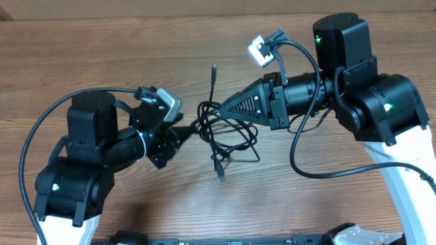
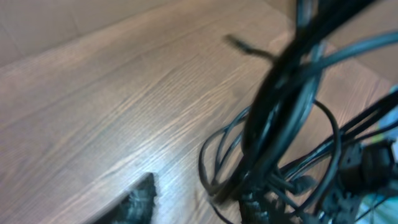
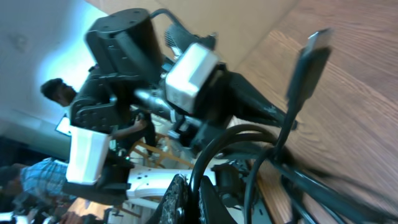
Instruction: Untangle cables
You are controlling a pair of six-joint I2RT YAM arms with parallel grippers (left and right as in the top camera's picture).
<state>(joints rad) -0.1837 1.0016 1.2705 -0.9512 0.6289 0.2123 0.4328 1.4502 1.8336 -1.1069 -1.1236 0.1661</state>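
**Overhead:** the cables (image 1: 228,133) hang tangled above the wooden table (image 1: 102,41) between both arms. The right gripper (image 1: 204,107), jaws together, pinches a strand at the tangle's upper left. The left gripper (image 1: 180,129) meets its left edge.

**Left wrist:** blurred strands crowd the lens, so the jaw gap cannot be told.

**Right wrist:** a raised connector plug (image 3: 314,46) stands beside the left arm (image 3: 118,37), with cable loops in front of it.

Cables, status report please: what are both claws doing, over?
Right gripper shut on the cables. Tangle knotted mid-air. Left gripper open, strands between fingers. Arm wire loops nearby.
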